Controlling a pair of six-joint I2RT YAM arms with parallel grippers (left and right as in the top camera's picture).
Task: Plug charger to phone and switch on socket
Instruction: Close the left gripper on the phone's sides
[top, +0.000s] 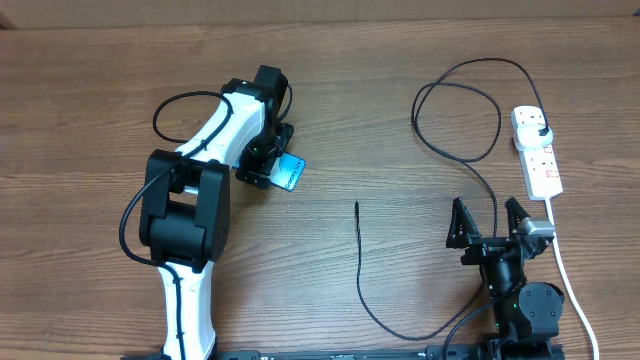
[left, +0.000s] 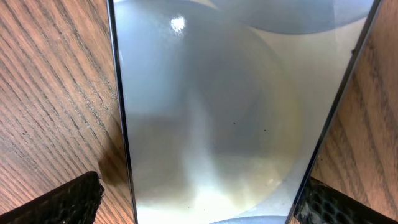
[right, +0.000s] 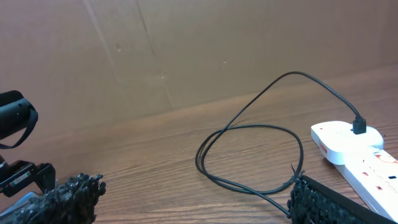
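The phone (top: 291, 172) lies on the table, its teal screen showing beside my left gripper (top: 264, 166). In the left wrist view the phone (left: 217, 112) fills the frame, and my left gripper (left: 202, 202) straddles it, open, one finger at each long edge. The charger cable (top: 362, 270) lies loose, its connector tip (top: 357, 206) at mid table, apart from the phone. Its black plug (top: 540, 130) sits in the white socket (top: 538, 155) at the right. My right gripper (top: 488, 212) stands open and empty over a cable strand. The cable loop (right: 249, 155) lies ahead of my right gripper (right: 196, 202).
The socket's white cord (top: 572, 285) runs down the right side past my right arm. A brown cardboard wall (right: 186, 50) stands behind the table. Cable loops (top: 460, 110) lie left of the socket.
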